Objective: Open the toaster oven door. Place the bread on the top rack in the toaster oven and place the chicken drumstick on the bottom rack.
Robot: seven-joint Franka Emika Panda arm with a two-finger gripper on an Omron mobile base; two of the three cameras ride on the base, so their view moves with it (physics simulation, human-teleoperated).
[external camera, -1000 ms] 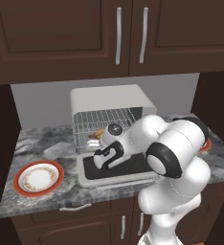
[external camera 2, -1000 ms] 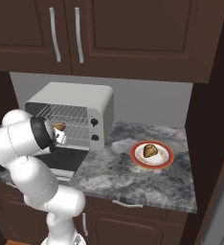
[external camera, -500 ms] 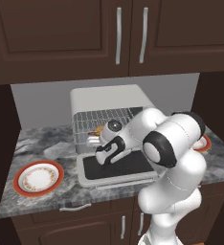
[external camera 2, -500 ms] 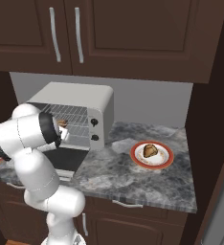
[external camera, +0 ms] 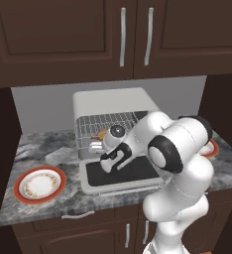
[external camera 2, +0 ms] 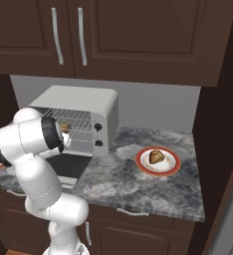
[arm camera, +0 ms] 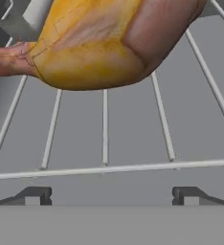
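On the grey marble tabletop (external camera: 48,156), I saw the boxy off-white toaster oven (external camera: 113,101) with its black-glass door (external camera: 120,173) folded down. My claw (arm camera: 111,195) was spread apart, empty, near the golden-brown chicken drumstick (arm camera: 99,43) lying on a silver wire rack (arm camera: 104,143).

light: you get even, soft rendered light, moderately bright | shadows: dim under the cabinets (external camera: 113,39), faint elsewhere | glare: mild sheen on arm | blur: your hand view looks soft, pixelated close up

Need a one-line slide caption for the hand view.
Open gripper looking down on a wire rack in the toaster oven, a golden-brown piece of food lying on it just ahead.
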